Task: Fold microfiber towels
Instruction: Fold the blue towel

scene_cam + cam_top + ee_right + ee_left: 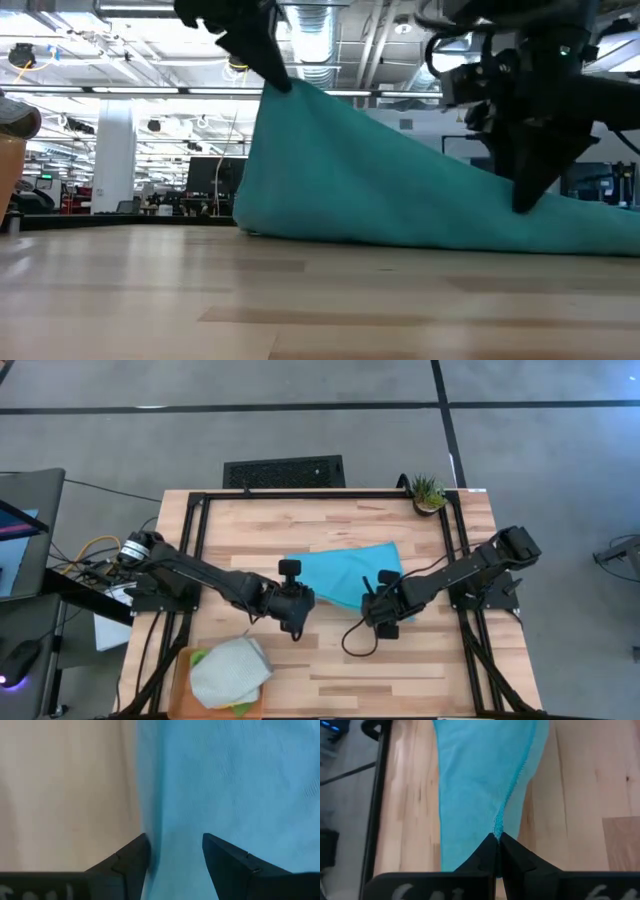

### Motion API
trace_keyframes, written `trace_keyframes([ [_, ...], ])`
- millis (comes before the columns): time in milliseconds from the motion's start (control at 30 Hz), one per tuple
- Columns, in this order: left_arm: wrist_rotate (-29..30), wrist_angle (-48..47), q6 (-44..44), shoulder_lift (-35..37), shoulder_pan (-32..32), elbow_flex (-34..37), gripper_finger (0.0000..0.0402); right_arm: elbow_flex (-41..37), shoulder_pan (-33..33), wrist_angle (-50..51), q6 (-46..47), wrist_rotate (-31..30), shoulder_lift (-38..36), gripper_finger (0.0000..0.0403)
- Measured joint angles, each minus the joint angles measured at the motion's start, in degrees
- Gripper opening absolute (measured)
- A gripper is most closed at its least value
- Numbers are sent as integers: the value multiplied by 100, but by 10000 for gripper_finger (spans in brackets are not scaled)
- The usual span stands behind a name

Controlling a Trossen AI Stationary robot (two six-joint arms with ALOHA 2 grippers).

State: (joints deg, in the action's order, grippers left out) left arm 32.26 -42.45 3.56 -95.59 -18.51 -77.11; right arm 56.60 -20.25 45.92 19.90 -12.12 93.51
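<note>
The turquoise towel [345, 572] lies mid-table, its far part flat on the wood. My left gripper [497, 845] is shut on its near-left part, which is raised high in the low view [278, 82], and the cloth slopes down from there to the table. My right gripper [175, 855] is open and stands low over the towel's near-right part [525, 195]. The light grey towel [232, 672] lies bunched on the orange tray [183, 660], with a bit of the green towel [200, 657] showing under it. My left gripper pinches the turquoise towel's stitched edge [498, 827] between its two shut fingertips, coming from above. That part is lifted clear. The cloth hangs below the fingers in a taut slope, and its lower part [400, 235] rests on the table. My right gripper's open fingers [131, 856] stand over the towel's side edge; whether they touch the cloth, I cannot tell.
A small potted plant [428, 493] stands at the far right corner. Black frame rails [195, 550] run along the table's left, right and far sides. A cable [355, 640] loops in the air near my right gripper. Bare wood lies at the near right.
</note>
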Motion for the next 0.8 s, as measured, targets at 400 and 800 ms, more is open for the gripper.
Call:
trace_keyframes([
  [400,451,-753,400,83,-137,-433,0,-166,-23,-90,260,26,636,211],
  [800,381,-1225,705,251,-137,-574,0,-160,-380,338,756,171,662,211],
])
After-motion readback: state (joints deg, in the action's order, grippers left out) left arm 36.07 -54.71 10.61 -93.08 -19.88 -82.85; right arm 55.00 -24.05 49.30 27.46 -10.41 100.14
